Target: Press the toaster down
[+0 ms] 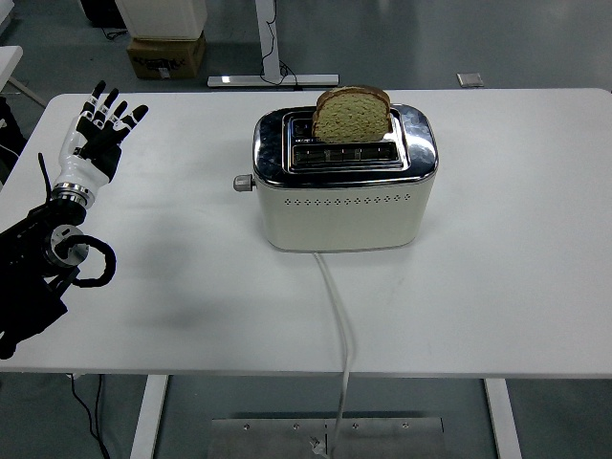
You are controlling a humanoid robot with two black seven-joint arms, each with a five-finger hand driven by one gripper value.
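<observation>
A cream and chrome toaster stands in the middle of the white table. A slice of brown bread sticks up out of its far slot; the near slot shows nothing in it. The lever knob juts from the toaster's left end. My left hand is raised over the table's far left, fingers spread and holding nothing, well to the left of the knob. The right arm is out of the picture.
The toaster's white cord runs from its front down over the table's near edge. A cardboard box and a desk frame stand on the floor beyond the table.
</observation>
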